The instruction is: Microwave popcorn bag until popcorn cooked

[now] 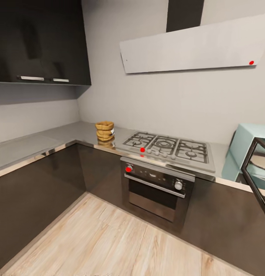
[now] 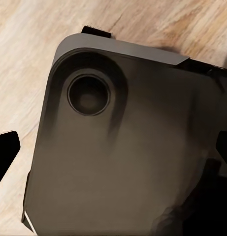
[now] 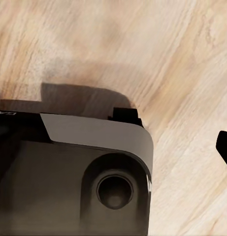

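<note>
Countertop corner: popcorn bag beside hob.

The surface runs along two walls and bends at the corner. The popcorn bag stands on it near that corner, just left of the stove. The oven sits under the stove. The microwave is on the surface at the far right, its door swung open. The hood hangs above the stove. Cupboards hang at the upper left.
</note>
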Controlling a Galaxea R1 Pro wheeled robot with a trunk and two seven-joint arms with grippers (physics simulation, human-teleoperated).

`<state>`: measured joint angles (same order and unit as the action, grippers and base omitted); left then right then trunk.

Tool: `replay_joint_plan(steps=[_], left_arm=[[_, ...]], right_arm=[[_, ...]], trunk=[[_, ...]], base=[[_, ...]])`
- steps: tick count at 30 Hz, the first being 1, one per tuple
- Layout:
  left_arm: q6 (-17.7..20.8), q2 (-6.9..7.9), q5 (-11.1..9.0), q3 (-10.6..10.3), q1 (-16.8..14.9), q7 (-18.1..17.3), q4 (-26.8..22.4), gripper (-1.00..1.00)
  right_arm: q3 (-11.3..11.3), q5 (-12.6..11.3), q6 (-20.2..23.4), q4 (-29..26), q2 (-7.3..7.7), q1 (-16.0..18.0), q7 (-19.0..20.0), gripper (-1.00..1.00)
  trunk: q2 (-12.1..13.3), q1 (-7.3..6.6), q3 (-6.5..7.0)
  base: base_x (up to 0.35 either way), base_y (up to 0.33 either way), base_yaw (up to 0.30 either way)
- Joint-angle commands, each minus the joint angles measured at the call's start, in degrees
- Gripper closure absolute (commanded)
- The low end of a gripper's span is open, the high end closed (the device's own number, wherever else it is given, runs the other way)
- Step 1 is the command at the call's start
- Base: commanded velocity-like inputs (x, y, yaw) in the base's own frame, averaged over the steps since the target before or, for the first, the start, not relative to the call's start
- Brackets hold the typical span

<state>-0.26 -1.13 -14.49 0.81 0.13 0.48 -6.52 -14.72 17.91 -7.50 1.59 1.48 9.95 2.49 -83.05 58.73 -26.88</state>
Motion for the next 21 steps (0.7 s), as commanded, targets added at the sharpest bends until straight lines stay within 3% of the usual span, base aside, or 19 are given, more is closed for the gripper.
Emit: replay_joint_plan(steps=[1, 15, 21], left_arm=[[0.0, -0.03, -0.3, 0.0, 0.0, 0.1, -0.1, -1.0], [0.0, 0.06, -0.3, 0.0, 0.0, 0.1, -0.1, -1.0], [0.0, 0.1, -0.3, 0.0, 0.0, -0.3, 0.0, -1.0]], right_arm=[[-0.5, 0.4, -0.3, 0.2, 0.03, 0.1, 0.1, -1.0], [-0.5, 0.3, -0.2, 0.2, 0.23, 0.1, 0.1, -1.0], [-0.5, 0.4, -0.6, 0.1, 0.45, 0.1, 0.1, -1.0]], trunk=[[0.0, 0.0, -0.05], [0.0, 0.0, -0.05], [0.0, 0.0, -0.05]], base=[[0.0, 0.0, 0.271], [0.0, 0.0, 0.27], [0.056, 0.0, 0.051]])
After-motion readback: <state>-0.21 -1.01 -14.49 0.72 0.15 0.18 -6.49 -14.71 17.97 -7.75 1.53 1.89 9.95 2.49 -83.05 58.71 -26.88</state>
